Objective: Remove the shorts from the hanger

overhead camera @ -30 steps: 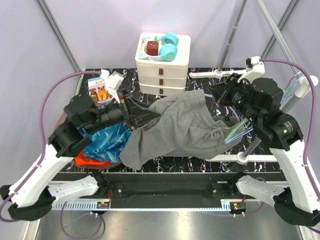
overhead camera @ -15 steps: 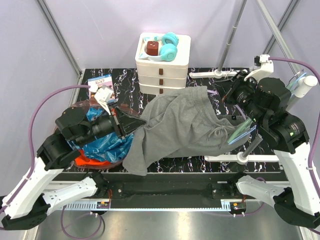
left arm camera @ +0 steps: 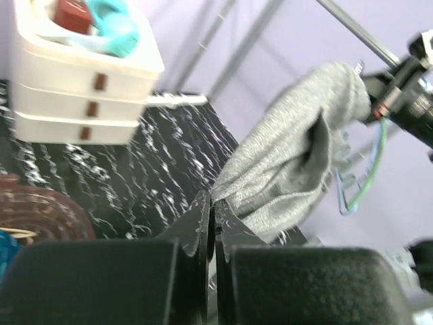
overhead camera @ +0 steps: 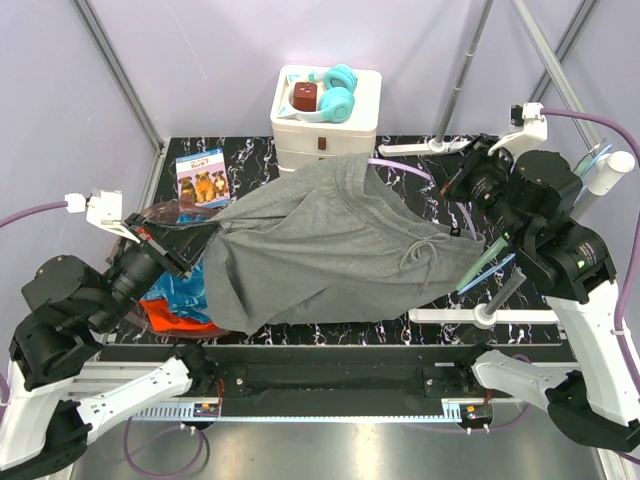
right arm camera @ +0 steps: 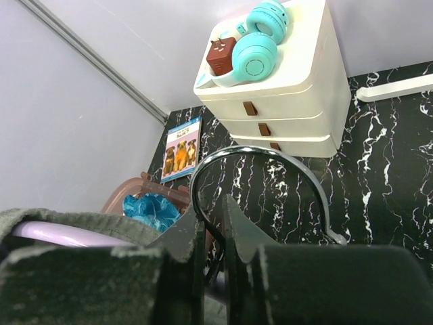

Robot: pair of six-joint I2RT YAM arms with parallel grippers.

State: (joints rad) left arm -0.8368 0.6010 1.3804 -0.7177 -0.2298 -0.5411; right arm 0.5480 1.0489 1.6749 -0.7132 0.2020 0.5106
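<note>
We're looking at the plain grey fabric shorts (overhead camera: 330, 250) stretching wide above the black marbled counter (overhead camera: 250, 160), just in front of the white three-drawer plastic box (overhead camera: 325, 135) and covering its bottom drawer from the overhead view. Their white-ish drawstring is lying on the upward-facing side.

The left end effector (left arm camera: 211, 203) is sitting well to the left of the drawer box, toward the near edge. Its fingers are pressing together on one corner of the grey fabric.

The right end effector (right arm camera: 211, 227) is hanging to the right of the box. We're reading it as clamping the chrome hook of the pale lilac plastic hanger (right arm camera: 260, 154), with the fingers nearly together around the wire. The other end of the grey shorts is draping over the hanger's lilac bar, so they're not off it yet.

Left of the box and nearer to us, a brown basket (overhead camera: 160, 212) is holding the blue mottled shorts (overhead camera: 172, 288) and the bright orange shorts (overhead camera: 172, 316), both partly hiding under the grey fabric.

Teal headphones (overhead camera: 338, 92) and a small red-brown cube (overhead camera: 305, 96) are resting on top of the box, and a booklet with dogs on the cover (overhead camera: 203, 178) is lying just to its left.
</note>
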